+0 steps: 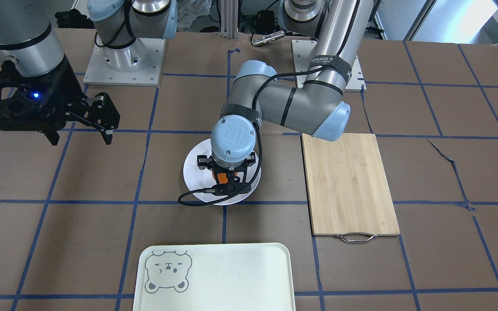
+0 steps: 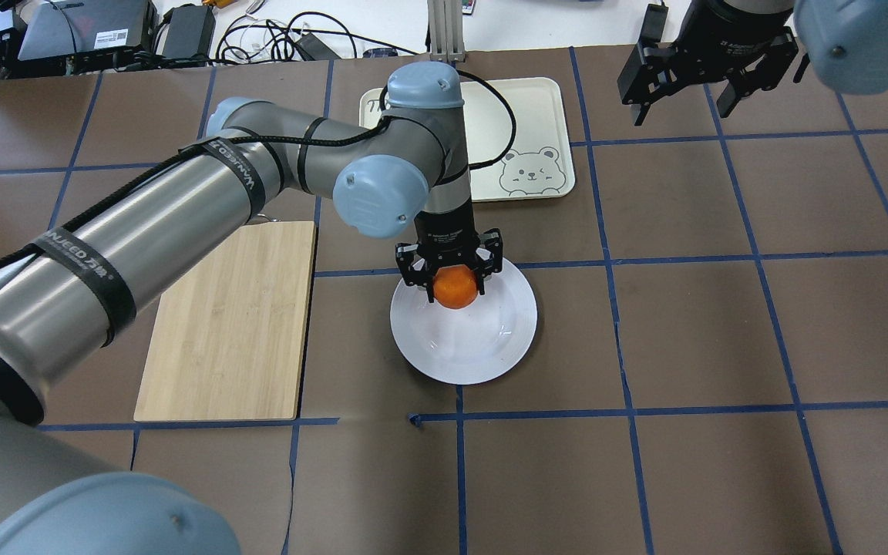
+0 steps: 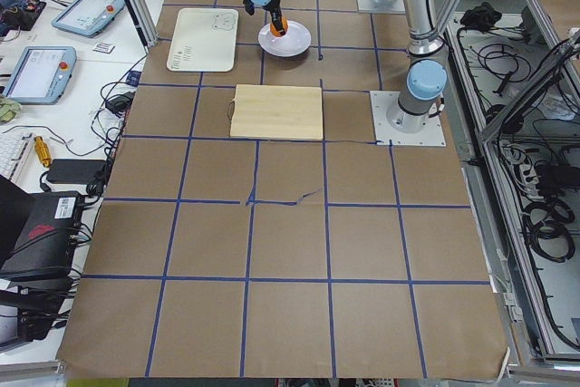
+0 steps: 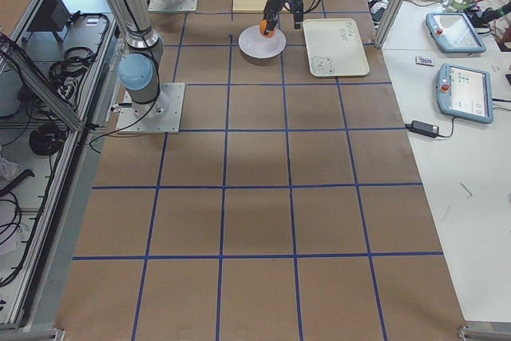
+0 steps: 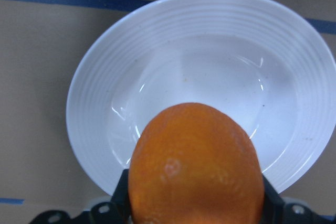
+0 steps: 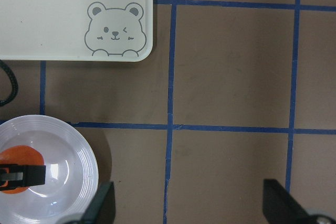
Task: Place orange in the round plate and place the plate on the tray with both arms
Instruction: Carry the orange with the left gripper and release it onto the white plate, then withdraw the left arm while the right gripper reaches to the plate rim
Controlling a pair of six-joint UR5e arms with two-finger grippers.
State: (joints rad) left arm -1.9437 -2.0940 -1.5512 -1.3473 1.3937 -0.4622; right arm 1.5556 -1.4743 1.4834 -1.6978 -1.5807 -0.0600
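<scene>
My left gripper (image 2: pixel 455 284) is shut on the orange (image 2: pixel 455 287) and holds it just above the far part of the round white plate (image 2: pixel 482 347). In the left wrist view the orange (image 5: pixel 197 166) fills the lower middle, with the ribbed plate (image 5: pixel 100 98) below it. The pale tray (image 2: pixel 529 116) with its bear face lies beyond the plate. My right gripper (image 2: pixel 683 96) hangs open and empty, high at the far right, away from the plate. From the front, the left wrist covers most of the orange (image 1: pixel 221 178) over the plate (image 1: pixel 193 168).
A bamboo cutting board (image 2: pixel 232 324) with a metal handle lies on the left arm's side of the plate. The tray (image 1: pixel 231 280) sits at the table edge opposite the robot. Blue tape lines grid the brown table.
</scene>
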